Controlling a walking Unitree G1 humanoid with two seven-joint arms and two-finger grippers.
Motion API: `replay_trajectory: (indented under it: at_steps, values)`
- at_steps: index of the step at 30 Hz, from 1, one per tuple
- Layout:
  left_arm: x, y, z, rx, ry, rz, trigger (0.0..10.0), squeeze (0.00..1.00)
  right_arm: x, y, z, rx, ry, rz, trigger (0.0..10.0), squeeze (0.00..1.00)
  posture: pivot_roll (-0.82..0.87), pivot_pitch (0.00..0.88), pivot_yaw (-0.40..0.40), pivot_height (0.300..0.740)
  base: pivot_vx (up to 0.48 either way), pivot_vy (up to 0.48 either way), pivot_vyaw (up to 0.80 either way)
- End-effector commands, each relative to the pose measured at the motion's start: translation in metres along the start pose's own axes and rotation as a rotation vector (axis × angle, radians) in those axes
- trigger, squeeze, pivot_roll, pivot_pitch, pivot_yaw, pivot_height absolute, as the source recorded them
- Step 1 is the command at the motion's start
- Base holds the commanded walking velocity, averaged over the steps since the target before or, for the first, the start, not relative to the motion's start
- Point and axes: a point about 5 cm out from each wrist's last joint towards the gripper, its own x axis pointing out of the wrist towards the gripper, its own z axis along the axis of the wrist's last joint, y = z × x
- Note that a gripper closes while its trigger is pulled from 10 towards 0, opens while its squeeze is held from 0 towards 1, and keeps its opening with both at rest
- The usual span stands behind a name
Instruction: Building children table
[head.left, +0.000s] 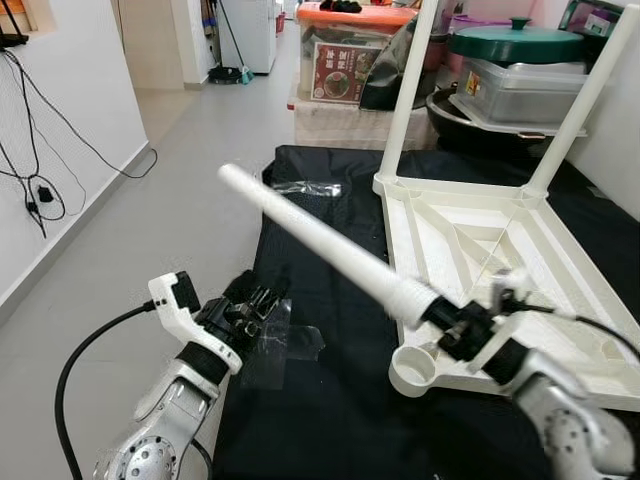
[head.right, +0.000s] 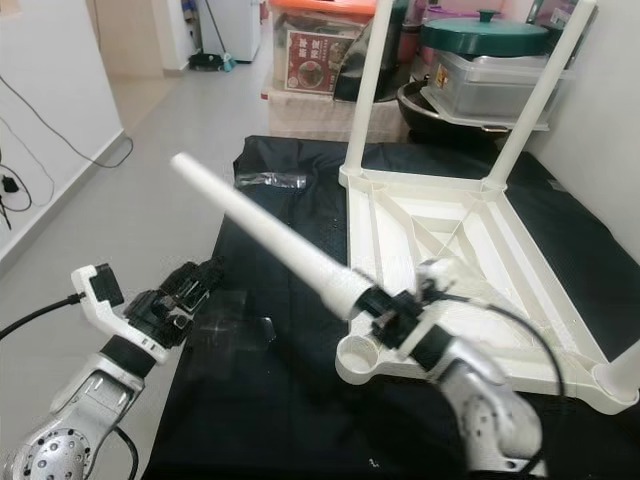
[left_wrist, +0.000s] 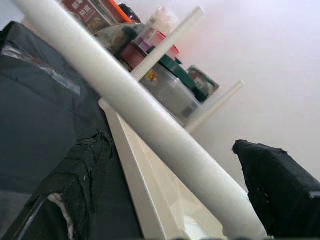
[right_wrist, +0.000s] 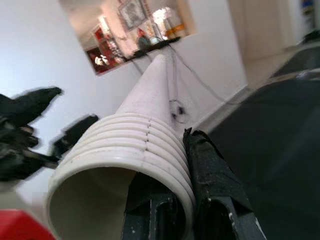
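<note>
Mat (head.left: 330, 250), black, covers the work table; upturned white table top (head.left: 500, 250) lies on it at 3 o'clock, three legs fitted. Loose table leg (head.left: 320, 245) slants toward 10 o'clock, its threaded end clamped by the right gripper (head.left: 450, 322). Left gripper (head.left: 250, 300) at 8 o'clock, fingers parted.

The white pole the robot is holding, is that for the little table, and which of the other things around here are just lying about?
Part of the job:
- loose table leg, held at its threaded end by the right gripper
- upturned white table, three legs already fitted
- empty corner socket

Just lying about:
- storage boxes
- green-lidded pot
- wall cables
- clear plastic wrapper
</note>
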Motion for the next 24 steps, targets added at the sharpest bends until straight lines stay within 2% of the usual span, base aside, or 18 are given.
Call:
replay_trajectory:
  at_steps: [1, 4, 8, 12, 14, 16, 18, 19, 20, 22, 23, 24]
  values:
    - [0.003, 0.004, -0.003, -0.134, -0.041, 0.014, 10.0, 0.00, 0.003, 0.016, 0.009, 0.045, -0.055, 0.140, 0.0, 0.00, -0.03, 0.000, -0.075, 0.740, 0.000, 0.000, 0.00]
    - [0.004, 0.009, -0.001, -0.168, -0.060, 0.031, 10.0, 0.00, 0.001, 0.022, 0.009, 0.077, -0.061, 0.194, 0.0, 0.00, -0.03, 0.000, -0.075, 0.740, 0.000, 0.000, 0.00]
    - [0.003, 0.019, 0.001, -0.224, -0.064, 0.047, 10.0, 0.00, -0.006, 0.040, 0.001, 0.140, -0.036, 0.310, 0.0, 0.00, -0.05, 0.000, -0.061, 0.740, 0.000, 0.000, 0.00]
    - [0.002, 0.020, 0.002, -0.267, -0.061, 0.031, 10.0, 0.00, -0.010, 0.051, -0.010, 0.163, 0.012, 0.378, 0.0, 0.00, -0.05, 0.000, -0.061, 0.740, 0.000, 0.000, 0.00]
    - [0.002, 0.019, 0.003, -0.280, -0.066, 0.016, 10.0, 0.00, -0.012, 0.051, -0.014, 0.163, 0.040, 0.392, 0.0, 0.00, -0.05, 0.000, -0.062, 0.740, 0.000, 0.000, 0.00]
    - [0.003, 0.013, 0.008, -0.295, -0.070, -0.045, 10.0, 0.00, -0.013, 0.044, -0.020, 0.161, 0.088, 0.363, 0.0, 0.00, -0.05, 0.000, -0.065, 0.740, 0.000, 0.000, 0.00]
    - [0.003, 0.013, 0.008, -0.295, -0.070, -0.045, 10.0, 0.00, -0.013, 0.044, -0.020, 0.161, 0.088, 0.363, 0.0, 0.00, -0.05, 0.000, -0.065, 0.740, 0.000, 0.000, 0.00]
    - [0.003, 0.010, 0.009, -0.293, -0.056, -0.081, 10.0, 0.00, -0.012, 0.037, -0.019, 0.166, 0.088, 0.322, 0.0, 0.00, -0.05, 0.000, -0.069, 0.740, 0.000, 0.000, 0.00]
    - [0.003, 0.010, 0.009, -0.293, -0.056, -0.081, 10.0, 0.00, -0.012, 0.037, -0.019, 0.166, 0.088, 0.322, 0.0, 0.00, -0.05, 0.000, -0.069, 0.740, 0.000, 0.000, 0.00]
    - [0.001, 0.006, 0.005, -0.280, -0.011, -0.114, 10.0, 0.00, -0.006, 0.023, -0.012, 0.183, 0.035, 0.235, 0.0, 0.00, -0.05, 0.000, -0.069, 0.740, 0.000, 0.000, 0.00]
    - [-0.001, 0.007, 0.001, -0.270, 0.012, -0.107, 10.0, 0.00, 0.000, 0.013, -0.004, 0.195, -0.027, 0.169, 0.0, 0.00, -0.05, 0.000, -0.078, 0.740, 0.000, 0.000, 0.00]
    - [-0.001, 0.007, 0.001, -0.270, 0.012, -0.107, 10.0, 0.00, 0.000, 0.013, -0.004, 0.195, -0.027, 0.169, 0.0, 0.00, -0.05, 0.000, -0.078, 0.740, 0.000, 0.000, 0.00]
